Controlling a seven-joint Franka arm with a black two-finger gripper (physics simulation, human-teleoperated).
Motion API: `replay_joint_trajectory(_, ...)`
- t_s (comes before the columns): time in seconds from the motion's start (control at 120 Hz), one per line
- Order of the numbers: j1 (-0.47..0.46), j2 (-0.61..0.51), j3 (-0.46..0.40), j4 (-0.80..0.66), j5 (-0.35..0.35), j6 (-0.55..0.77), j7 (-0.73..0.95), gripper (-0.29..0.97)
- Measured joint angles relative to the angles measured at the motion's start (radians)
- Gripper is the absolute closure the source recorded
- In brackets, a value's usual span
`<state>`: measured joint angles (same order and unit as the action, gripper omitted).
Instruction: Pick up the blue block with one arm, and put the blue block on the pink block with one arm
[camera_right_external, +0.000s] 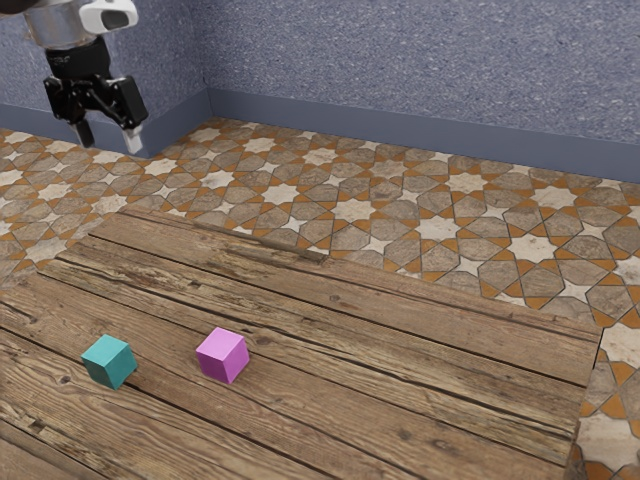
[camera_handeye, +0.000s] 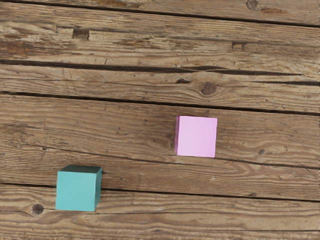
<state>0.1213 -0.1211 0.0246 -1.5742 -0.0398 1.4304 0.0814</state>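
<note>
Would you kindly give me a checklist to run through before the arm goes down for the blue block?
1. Gripper empty, fingers apart: ok.
2. Blue block flat on the table, free on all sides: ok.
3. Blue block apart from the pink block: ok.
4. Pink block's top bare for stacking: ok.
5. Gripper down at the blue block: not ok, it hangs high above the table.
</note>
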Motion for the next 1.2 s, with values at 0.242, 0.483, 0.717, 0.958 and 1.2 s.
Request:
replay_joint_trajectory(0.242, -0.006, 0.016, -0.005, 0.2, 0.014, -0.071, 0.014, 0.0)
replay_joint_trajectory(0.483, -0.055, 0.208, -0.073, 0.376, 0.15, -0.271, 0.093, 0.0)
replay_joint_trajectory(0.717, 0.22, 0.168, -0.078, -0.192, 0.205, -0.163, 0.141, 0.0)
replay_joint_trajectory(0.958, 0.205, 0.166, -0.093, -0.406, 0.284, 0.001, 0.159, 0.0)
replay_joint_trajectory(1.2, 0.002, 0.252, 0.095, -0.428, 0.303, 0.096, 0.178, 0.0)
